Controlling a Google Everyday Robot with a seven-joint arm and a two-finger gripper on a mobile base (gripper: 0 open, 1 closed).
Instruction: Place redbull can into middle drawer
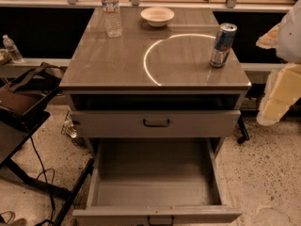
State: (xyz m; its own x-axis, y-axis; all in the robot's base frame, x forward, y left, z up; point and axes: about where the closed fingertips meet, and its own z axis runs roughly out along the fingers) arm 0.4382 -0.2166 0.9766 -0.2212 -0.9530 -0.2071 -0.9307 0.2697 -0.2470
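Note:
The redbull can (pixel 223 44), blue and silver, stands upright on the grey cabinet top (pixel 131 60) near its right edge. The middle drawer (pixel 155 182) is pulled out toward me, its deep grey tray bare, its dark bar handle at the bottom edge of the view. My gripper (pixel 281 86) shows as white and cream parts at the right edge of the view, to the right of the can and apart from it, holding nothing that I can see.
A clear water bottle (pixel 111 11) and a white bowl (pixel 157 16) stand at the back of the top. A shut drawer front (pixel 156 123) sits above the open one. A dark stand with cables (pixel 28 107) is at the left.

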